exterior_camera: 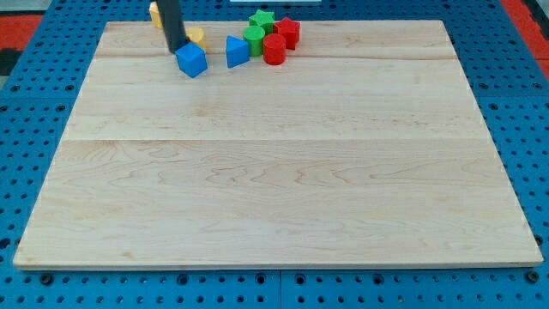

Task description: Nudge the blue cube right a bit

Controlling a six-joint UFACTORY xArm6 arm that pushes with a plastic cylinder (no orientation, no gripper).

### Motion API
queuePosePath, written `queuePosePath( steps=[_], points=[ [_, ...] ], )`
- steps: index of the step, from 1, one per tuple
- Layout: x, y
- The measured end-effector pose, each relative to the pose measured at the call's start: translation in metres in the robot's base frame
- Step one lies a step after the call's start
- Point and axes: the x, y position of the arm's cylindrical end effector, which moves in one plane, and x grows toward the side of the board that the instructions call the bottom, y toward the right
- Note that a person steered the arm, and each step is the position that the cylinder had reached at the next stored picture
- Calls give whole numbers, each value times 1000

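The blue cube, a small glossy block with one corner turned toward the view's bottom, sits on the pale wooden board near its top edge, left of centre. My tip, the lower end of a straight dark rod coming down from the view's top, stands at the cube's upper left, touching it or just beside it; I cannot tell which. The arm carries no pincer, so nothing is clamped or let go: only the rod meets the blocks.

Just to the view's right of the cube lies a blue wedge-shaped block, apart from it by a narrow gap. Behind the cube, partly hidden by it and the rod, a yellow-orange block shows only a rounded sliver, so its shape is unclear. Another yellow-orange block peeks out left of the rod at the board's top edge, mostly covered.

Further right a tight cluster stands: a green cylinder, a green star-shaped block behind it, a red cylinder and a red block with faceted sides, all touching or nearly so.

The board is made of joined light planks with fine grain, and lies on a blue perforated table top. Red surface shows at the view's upper corners.
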Motion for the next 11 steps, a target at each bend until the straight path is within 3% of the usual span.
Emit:
queuePosePath(
  steps=[2,4,6,8,9,10,11],
  points=[
    [-30,-29],
    [-56,-116],
    [-44,-120],
    [32,-107],
    [69,-63],
    [73,-33],
    [40,-27]
  ],
)
